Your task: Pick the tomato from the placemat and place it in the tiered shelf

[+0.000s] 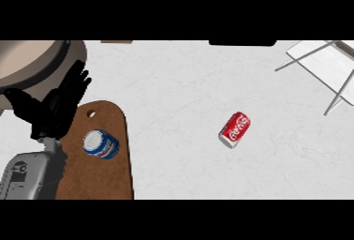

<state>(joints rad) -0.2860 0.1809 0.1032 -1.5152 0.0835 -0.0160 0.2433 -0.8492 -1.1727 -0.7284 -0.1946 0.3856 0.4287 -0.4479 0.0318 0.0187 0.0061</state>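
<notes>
No tomato shows in the head view. A brown cutting board [104, 173] with a hole near its top lies at the lower left, and on it sits a small blue and white tin [101, 144]. My left hand [50, 115] is open at the cutting board's left edge, fingers straight and pointing up, holding nothing. The tiered shelf [330, 60], pale panels on thin grey legs, stands at the upper right, far from the hand. My right hand is out of sight.
A red soda can [235, 129] lies on its side on the white counter [180, 84], right of the cutting board. A large round beige vessel [34, 58] with a dark rim fills the upper left corner, behind my left hand.
</notes>
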